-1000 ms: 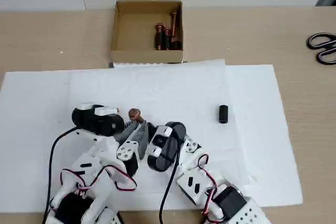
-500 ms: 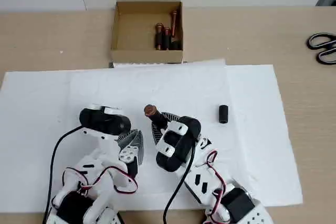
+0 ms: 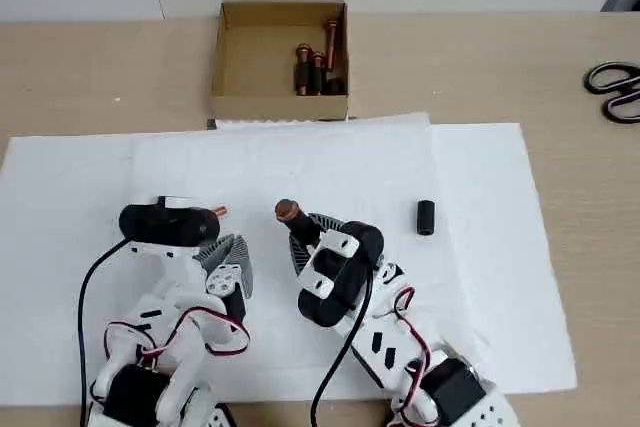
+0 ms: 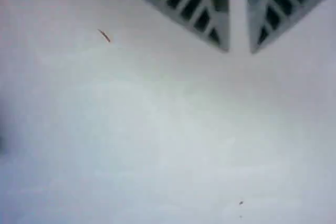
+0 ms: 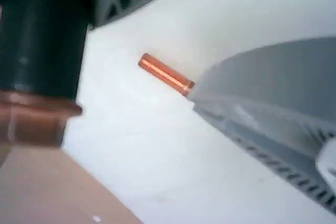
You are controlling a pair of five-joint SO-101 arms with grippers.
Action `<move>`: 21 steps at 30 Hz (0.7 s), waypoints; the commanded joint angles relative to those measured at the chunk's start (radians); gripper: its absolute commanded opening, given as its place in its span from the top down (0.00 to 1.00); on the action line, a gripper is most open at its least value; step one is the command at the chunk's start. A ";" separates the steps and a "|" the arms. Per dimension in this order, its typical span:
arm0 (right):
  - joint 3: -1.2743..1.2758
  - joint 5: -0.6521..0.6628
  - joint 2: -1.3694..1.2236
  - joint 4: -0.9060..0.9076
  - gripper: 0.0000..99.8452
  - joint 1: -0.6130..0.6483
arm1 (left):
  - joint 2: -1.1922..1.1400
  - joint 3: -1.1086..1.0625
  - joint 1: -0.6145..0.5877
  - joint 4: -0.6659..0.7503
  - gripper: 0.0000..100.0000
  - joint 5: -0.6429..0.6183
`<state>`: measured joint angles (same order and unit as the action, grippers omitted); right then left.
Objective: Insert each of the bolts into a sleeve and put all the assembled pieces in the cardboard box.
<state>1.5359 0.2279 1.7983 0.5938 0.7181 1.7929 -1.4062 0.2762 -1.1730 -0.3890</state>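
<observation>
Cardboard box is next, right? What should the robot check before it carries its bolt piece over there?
1. Grip: the copper bolt in a black sleeve is clamped in the right tool: ok.
2. Bolt head tight against its sleeve: ok.
3. The brown cardboard box is open, with floor space free: ok.
4. The white paper sheet toward the box has no obstacles: ok.
5. The left tool is empty and off to the side: ok.
6. Every piece assembled: not ok. A loose black sleeve and a bare copper bolt wait.
</observation>
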 commanded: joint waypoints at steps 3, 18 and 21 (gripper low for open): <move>-0.006 -0.029 0.016 -0.028 1.00 -0.021 | 0.008 -0.030 -0.002 0.031 0.90 0.006; -0.345 -0.261 -0.246 0.022 1.00 -0.248 | 0.008 -0.120 -0.041 0.031 0.90 0.041; -0.479 -0.299 -0.415 0.004 1.00 -0.277 | 0.009 -0.157 -0.043 0.031 0.90 0.094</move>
<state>1.2259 -0.0269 1.5190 0.6199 0.4695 1.7929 -1.5535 0.2409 -1.1730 -0.3307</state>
